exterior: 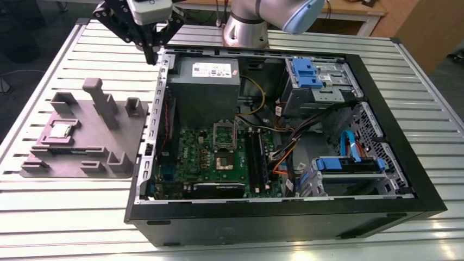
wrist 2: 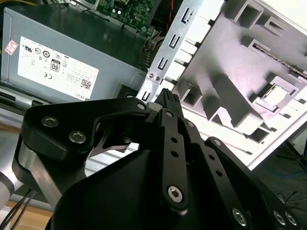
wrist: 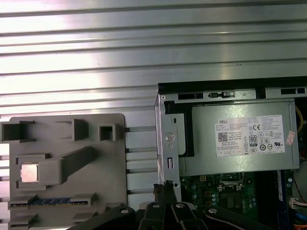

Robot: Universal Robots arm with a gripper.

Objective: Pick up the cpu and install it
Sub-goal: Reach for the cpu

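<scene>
The cpu (exterior: 60,130) is a small silver square lying in a recess of the grey plastic tray (exterior: 127,138), at the exterior view's left of the computer case. It also shows in both wrist views, the cpu (wrist: 29,173) flat in its pocket and the cpu (wrist 2: 277,96) bright among the tray's blocks. My gripper (exterior: 151,57) hangs high over the case's rear corner, well away from the chip. Its fingertips (wrist: 163,187) meet with nothing between them, so it is shut and empty. The dark socket (exterior: 223,156) sits on the green motherboard inside the case.
The open black case (exterior: 406,163) holds a grey power supply (exterior: 206,81), blue drive brackets (exterior: 305,73) and loose cables. Upright blocks (exterior: 98,100) rise from the tray. All of it rests on a slatted metal table (exterior: 73,217). The case's metal edge (wrist: 165,139) lies near my fingertips.
</scene>
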